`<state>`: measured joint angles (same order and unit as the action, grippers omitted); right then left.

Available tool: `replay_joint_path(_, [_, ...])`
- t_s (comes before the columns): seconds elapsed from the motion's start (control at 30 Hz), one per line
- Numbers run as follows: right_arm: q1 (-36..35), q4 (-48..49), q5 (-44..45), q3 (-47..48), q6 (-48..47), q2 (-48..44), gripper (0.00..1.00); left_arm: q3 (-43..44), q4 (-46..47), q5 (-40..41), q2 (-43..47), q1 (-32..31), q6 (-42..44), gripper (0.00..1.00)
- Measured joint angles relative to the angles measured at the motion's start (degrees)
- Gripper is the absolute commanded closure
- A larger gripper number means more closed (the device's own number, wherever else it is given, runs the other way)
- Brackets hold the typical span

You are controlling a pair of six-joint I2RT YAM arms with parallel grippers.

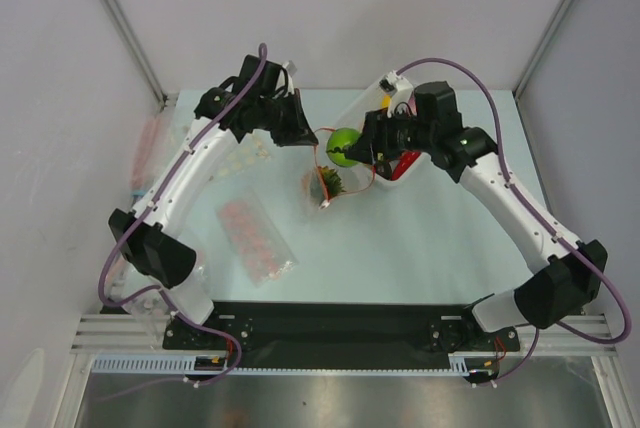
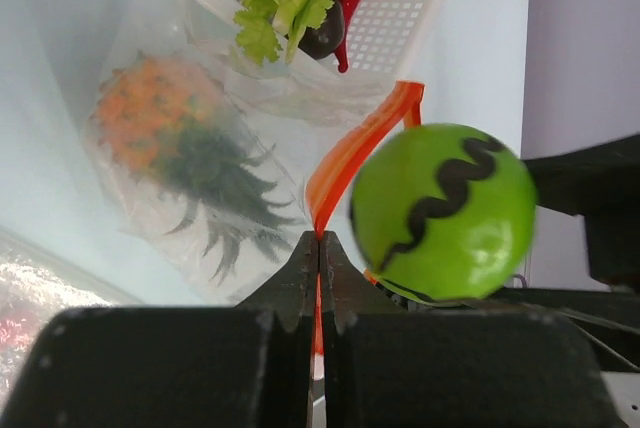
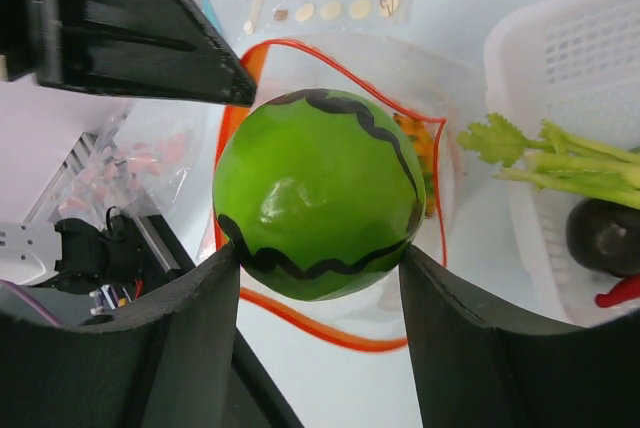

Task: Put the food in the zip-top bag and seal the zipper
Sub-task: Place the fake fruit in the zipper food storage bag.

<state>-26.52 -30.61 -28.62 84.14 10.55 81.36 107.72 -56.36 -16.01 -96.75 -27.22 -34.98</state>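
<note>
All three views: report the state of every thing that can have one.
zip-top bag, open, mouth lifted.
zipper, unsealed, pinched by left gripper.
pineapple, lying inside the bag.
green fruit, gripped at the bag's mouth, not in.
left gripper, shut on the zipper.
right gripper, shut on the green fruit.

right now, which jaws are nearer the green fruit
Right. The right jaws grip the green fruit on both sides above the zip-top bag; the left jaws sit just beside it, pinched shut on the zipper.
</note>
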Motion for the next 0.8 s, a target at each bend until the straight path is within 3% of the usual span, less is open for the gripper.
replay_joint_path(0.13, [-1.51,2.82,0.98,-1.53,1.73,2.67,0.70,0.68,-0.87,-0.37,0.00,0.00,-0.02,1.00])
replay_joint_path(0.37, [-3.98,9.88,7.13,-1.40,6.10,10.29,0.68,-3.19,0.02,-1.25,1.33,0.00,-0.02,1.00])
replay_joint_path(0.43, [-4.83,10.62,9.81,-0.66,6.69,12.92,0.54,-5.03,0.57,-1.40,1.92,0.00,-0.02,1.00])
replay_joint_path(0.47, [-5.42,10.78,11.13,-0.20,6.82,14.32,0.44,-5.33,0.61,-1.40,1.92,0.00,0.00,1.00])
replay_joint_path(0.5, [-6.10,10.95,12.41,0.20,6.84,15.63,0.27,-5.35,0.68,-1.38,1.92,0.00,0.02,1.00])
replay_joint_path(0.57, [-7.43,11.06,14.32,0.57,7.02,17.68,0.12,-5.35,0.96,-1.38,2.03,0.00,0.13,1.00])
replay_joint_path(0.63, [-8.17,10.99,15.34,0.57,7.06,18.56,0.04,-5.35,0.94,-1.38,2.16,0.00,0.44,1.00])
replay_joint_path(0.8, [-9.11,10.27,17.31,0.59,6.73,17.20,0.02,-5.73,1.27,-1.49,2.75,0.50,0.46,1.00])
